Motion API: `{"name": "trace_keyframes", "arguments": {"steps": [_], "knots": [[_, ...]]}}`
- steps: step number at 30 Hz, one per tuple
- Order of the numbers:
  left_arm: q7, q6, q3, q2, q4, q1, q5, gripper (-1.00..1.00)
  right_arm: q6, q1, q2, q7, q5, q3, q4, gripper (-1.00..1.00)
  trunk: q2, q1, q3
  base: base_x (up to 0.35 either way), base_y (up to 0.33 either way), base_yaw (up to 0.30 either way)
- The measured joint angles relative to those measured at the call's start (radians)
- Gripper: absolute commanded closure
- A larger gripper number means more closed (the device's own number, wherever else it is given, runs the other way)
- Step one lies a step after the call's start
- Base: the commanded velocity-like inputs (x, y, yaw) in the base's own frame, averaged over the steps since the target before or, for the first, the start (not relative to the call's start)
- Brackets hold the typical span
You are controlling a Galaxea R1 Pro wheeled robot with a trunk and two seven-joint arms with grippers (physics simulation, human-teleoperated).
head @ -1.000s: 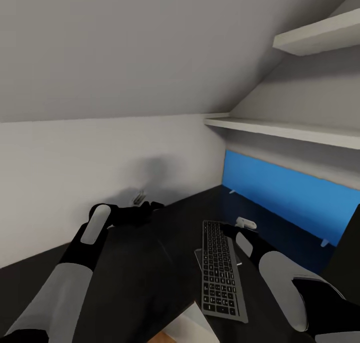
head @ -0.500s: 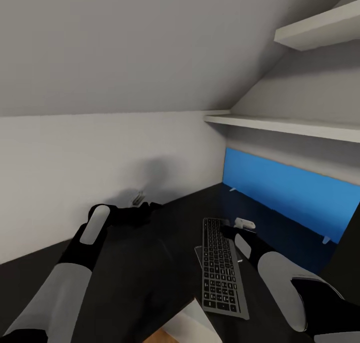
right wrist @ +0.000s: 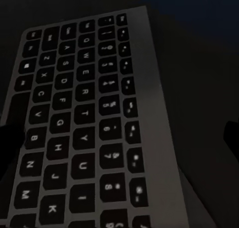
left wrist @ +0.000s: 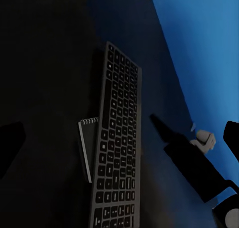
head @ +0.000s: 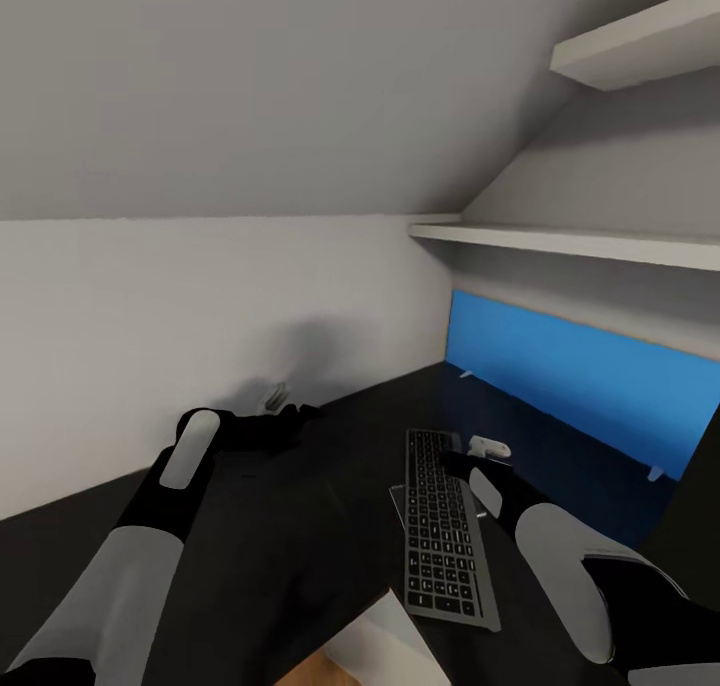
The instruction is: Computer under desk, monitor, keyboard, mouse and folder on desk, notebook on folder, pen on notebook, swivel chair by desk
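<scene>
The black keyboard (head: pixel 440 526) (left wrist: pixel 117 148) (right wrist: pixel 84 123) lies lengthwise on the black desk (head: pixel 300 506). It rests partly on a thin spiral-bound notebook (left wrist: pixel 85 150) whose edges poke out at both sides. A small white part (head: pixel 490 446) (left wrist: pixel 204 140) sits on my right gripper (head: pixel 460 458) (right wrist: pixel 119 133). That gripper hovers open over the keyboard's far right part, with nothing between its fingers. My left gripper (head: pixel 282 416) (left wrist: pixel 122 133) is open over the desk's back left, near the wall. A black slab (head: pixel 700 506) at the right edge may be the monitor.
A bright blue panel (head: pixel 580 386) on small white feet stands along the desk's back right. Two white shelves (head: pixel 560 241) run above it under the sloping ceiling. The white wall (head: pixel 150 326) closes the desk's left side. A white pedestal (head: pixel 385 651) shows below the desk's front edge.
The whole view has shifted a little, so the camera moved. Both arms keep their places in the view, while the keyboard has shifted slightly up in it.
</scene>
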Motion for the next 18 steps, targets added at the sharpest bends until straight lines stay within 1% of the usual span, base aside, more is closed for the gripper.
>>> {"name": "trace_keyframes", "arguments": {"steps": [18], "knots": [[0.0,0.0,0.001,0.0,0.001,0.0,0.0,-1.0,0.0,0.0,0.0,0.0,0.0,0.0,0.0,-1.0,-0.126,0.069,-0.056,0.0,0.0,0.0]]}}
